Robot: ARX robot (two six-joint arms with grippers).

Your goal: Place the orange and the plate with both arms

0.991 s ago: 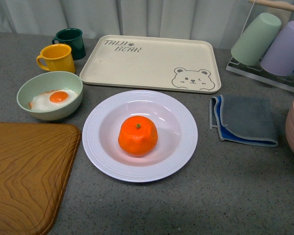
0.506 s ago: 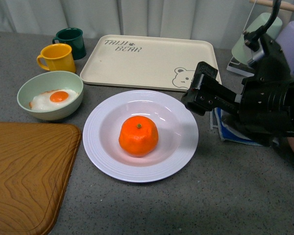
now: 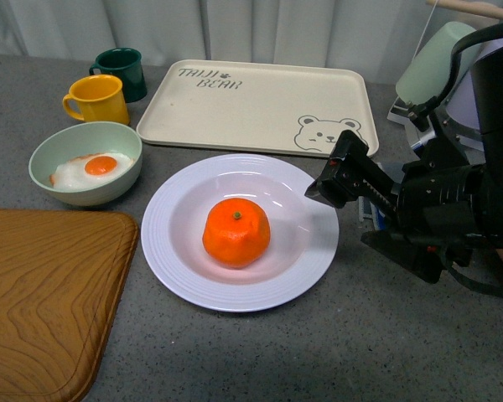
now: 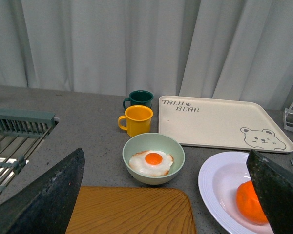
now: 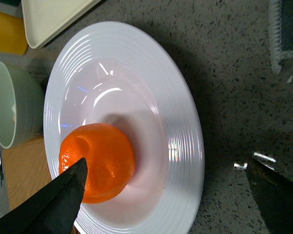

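The orange (image 3: 236, 232) sits in the middle of the white plate (image 3: 163, 251) on the grey counter. My right gripper (image 3: 342, 216) is open and is low at the plate's right rim, one finger inside the rim and the other over the counter beside it. In the right wrist view the orange (image 5: 100, 165) lies by one fingertip, and the plate's rim (image 5: 185, 146) runs between the open fingers of the gripper (image 5: 166, 163). My left gripper (image 4: 164, 155) is open and empty, out of the front view. Its camera sees the plate (image 4: 215, 180) and orange (image 4: 249, 202) beside one finger.
A pale green bowl (image 3: 46, 159) with a fried egg, a yellow mug (image 3: 96, 99) and a green mug (image 3: 121, 71) stand at the left. The bear tray (image 3: 260, 105) lies behind the plate. A wooden board (image 3: 42, 293) is at the front left. A cup rack (image 3: 427, 67) stands behind the right arm.
My right arm came into the front view from the right and has since settled lower by the plate's right rim. The orange and plate have not moved.
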